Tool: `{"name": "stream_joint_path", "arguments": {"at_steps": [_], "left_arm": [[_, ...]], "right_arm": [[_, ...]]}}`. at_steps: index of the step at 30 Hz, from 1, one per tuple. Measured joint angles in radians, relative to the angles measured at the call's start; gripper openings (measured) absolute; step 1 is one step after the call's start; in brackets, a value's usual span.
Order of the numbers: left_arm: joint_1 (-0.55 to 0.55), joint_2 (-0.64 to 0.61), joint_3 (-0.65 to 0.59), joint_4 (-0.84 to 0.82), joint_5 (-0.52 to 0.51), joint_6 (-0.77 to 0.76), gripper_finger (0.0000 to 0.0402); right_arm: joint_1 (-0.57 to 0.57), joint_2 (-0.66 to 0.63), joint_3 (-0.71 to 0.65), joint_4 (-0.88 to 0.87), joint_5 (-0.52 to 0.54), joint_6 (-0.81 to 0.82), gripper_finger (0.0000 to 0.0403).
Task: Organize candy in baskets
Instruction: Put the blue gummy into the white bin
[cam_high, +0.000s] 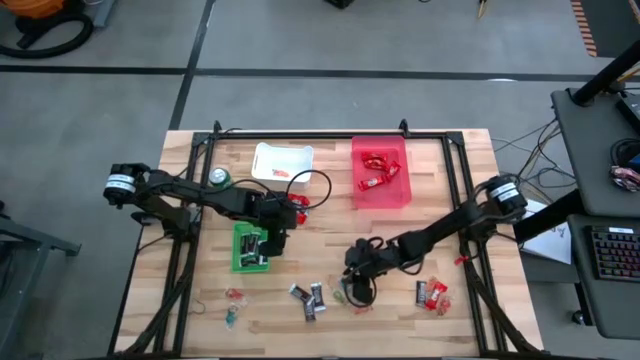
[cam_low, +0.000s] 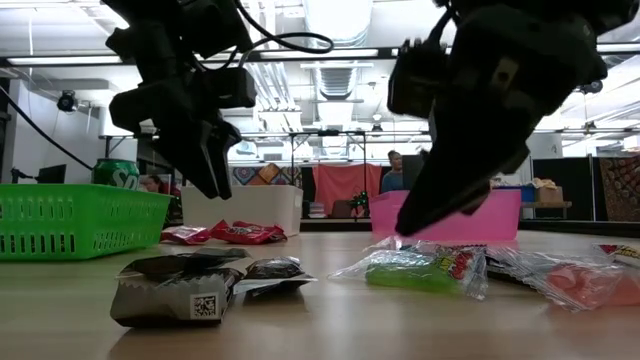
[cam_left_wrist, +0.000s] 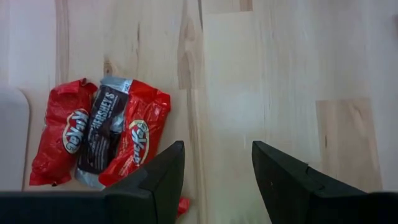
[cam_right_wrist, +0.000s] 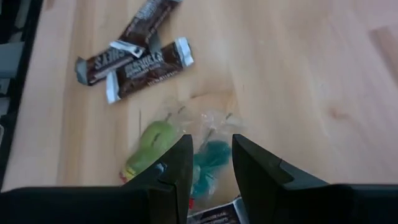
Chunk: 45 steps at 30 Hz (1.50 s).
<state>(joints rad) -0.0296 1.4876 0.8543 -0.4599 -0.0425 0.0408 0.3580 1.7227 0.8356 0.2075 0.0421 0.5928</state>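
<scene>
The right hand (cam_high: 357, 283) hovers low over the near-middle of the surface (cam_high: 420, 225), fingers parted and empty, directly above a cluster of clear-wrapped green sweets (cam_right_wrist: 180, 149). Three dark bars (cam_right_wrist: 134, 65) lie just beside that cluster. The left hand (cam_high: 283, 215) is near the centre of the surface, fingers parted and empty, beside two red-wrapped bars with one dark bar (cam_left_wrist: 102, 134) between them. The green basket (cam_high: 250, 248) sits just left of the left hand, the white basket (cam_high: 282, 162) and red basket (cam_high: 380, 172) along the far edge; the red basket already holds red bars. More red sweets (cam_high: 433, 293) remain toward the near right corner. Judged step: picking the green sweets. The next move calls for a straight descent and closing on the thin wrapper without pushing it aside.
</scene>
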Motion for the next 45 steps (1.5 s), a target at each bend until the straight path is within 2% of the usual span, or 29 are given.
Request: {"name": "stream_joint_path", "arguments": {"at_steps": [8, 13, 16, 20, 24, 27, 33, 37, 39, 42, 45], "left_arm": [[0.0, 0.0, 0.0, 0.016, 0.0, -0.017, 0.0171], [0.0, 0.0, 0.0, 0.023, -0.001, -0.036, 0.0171], [0.0, 0.0, 0.0, 0.023, -0.001, -0.045, 0.0171], [0.0, -0.002, 0.0, 0.02, -0.002, -0.044, 0.0171], [0.0, -0.03, 0.021, -0.063, -0.042, -0.014, 0.0171], [0.001, -0.095, 0.034, -0.097, -0.077, 0.027, 0.0171], [0.012, -0.314, 0.034, -0.098, -0.079, 0.138, 0.0171], [0.049, -0.466, 0.034, -0.075, -0.08, 0.205, 0.0171], [0.079, -0.533, 0.034, -0.053, -0.08, 0.239, 0.0171], [0.131, -0.615, 0.021, 0.023, -0.083, 0.263, 0.0171], [0.175, -0.676, -0.005, 0.081, -0.084, 0.233, 0.0171]], "right_arm": [[-0.003, 0.065, 0.009, 0.014, 0.015, 0.016, 0.0105], [-0.005, 0.103, 0.022, 0.023, 0.087, -0.017, 0.0098], [-0.011, 0.107, 0.024, 0.028, 0.113, -0.063, 0.0076], [-0.027, 0.094, 0.024, 0.023, 0.132, -0.11, 0.0023], [-0.05, 0.076, 0.021, 0.037, 0.132, -0.178, 0.0011], [-0.088, 0.037, 0.019, 0.045, 0.126, -0.262, 0.0009], [-0.233, -0.1, 0.019, 0.056, 0.104, -0.49, 0.0008], [-0.407, -0.194, 0.02, 0.084, 0.036, -0.651, 0.0008], [-0.508, -0.216, 0.02, 0.12, 0.039, -0.705, 0.0008], [-0.662, -0.21, 0.02, 0.204, 0.06, -0.715, 0.0008], [-0.786, -0.158, 0.026, 0.336, -0.062, -0.678, 0.0008]]}}
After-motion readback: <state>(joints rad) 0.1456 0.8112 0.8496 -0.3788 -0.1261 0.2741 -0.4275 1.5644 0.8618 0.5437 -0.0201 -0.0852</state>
